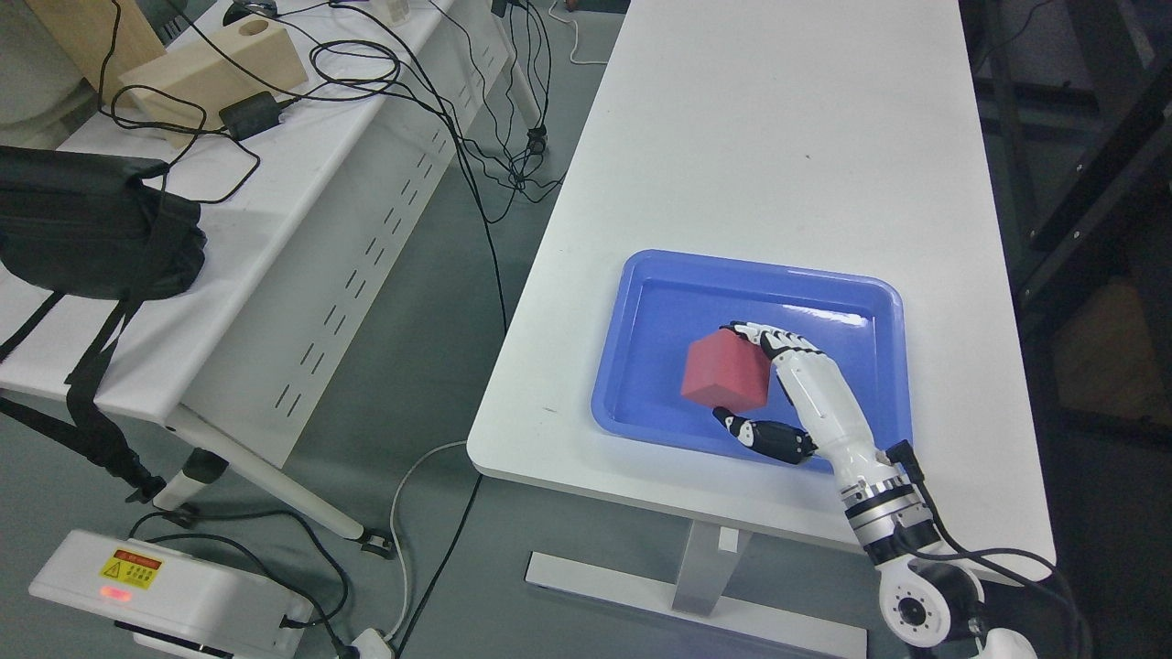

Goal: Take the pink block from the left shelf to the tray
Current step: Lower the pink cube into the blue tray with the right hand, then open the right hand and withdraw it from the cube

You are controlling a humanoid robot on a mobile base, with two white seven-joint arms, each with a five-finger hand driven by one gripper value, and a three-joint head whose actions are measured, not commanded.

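Right hand (778, 384) pinching block (725, 370) over tray (641, 275); block tilted, one corner pointing far-left (near-cubic, no clear long axis).

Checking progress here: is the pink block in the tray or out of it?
In: the pink block sits within the blue tray's rim, right hand shut on it.

I count one pinkish-red solid cube (725, 369), one shallow blue plastic tray (641, 302), and one of my white-and-black fingered hands (795, 388), the right. Two white rectangular tables: the long one (787, 137) and the one (302, 210) beside it. There is one black fabric bag (92, 224), one pale wooden block (220, 66) with a round hole, and one white box (169, 595) with a yellow warning label.
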